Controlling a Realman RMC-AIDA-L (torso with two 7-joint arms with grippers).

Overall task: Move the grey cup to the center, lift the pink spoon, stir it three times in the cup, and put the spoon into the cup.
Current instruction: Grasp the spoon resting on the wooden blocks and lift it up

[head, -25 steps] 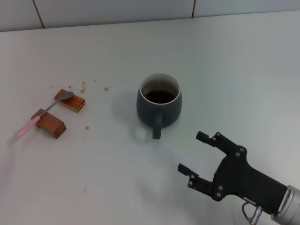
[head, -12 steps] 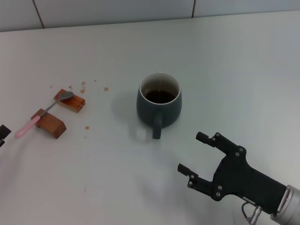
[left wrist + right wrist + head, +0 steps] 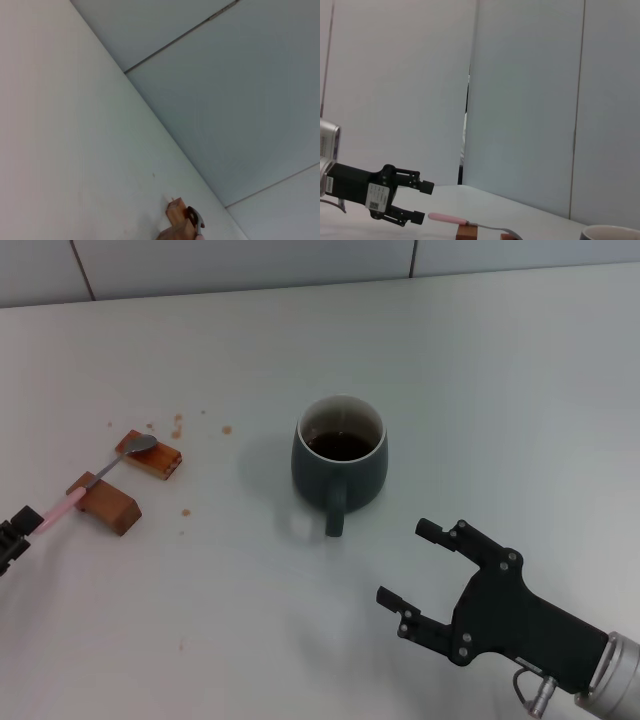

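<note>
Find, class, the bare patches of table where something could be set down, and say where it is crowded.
Bare: the table behind and to the right of the grey cup, and the stretch between the cup and the brown blocks. Crowded: the left side, where the pink spoon lies across the blocks among crumbs, the open left gripper at its handle. The open right gripper fills the near right.

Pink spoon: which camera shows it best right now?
The head view: the pink spoon lies whole across two brown blocks, its handle end by the left claw. The right wrist view shows it side-on, with that open claw at its handle. The left wrist view catches only its metal bowl.
</note>
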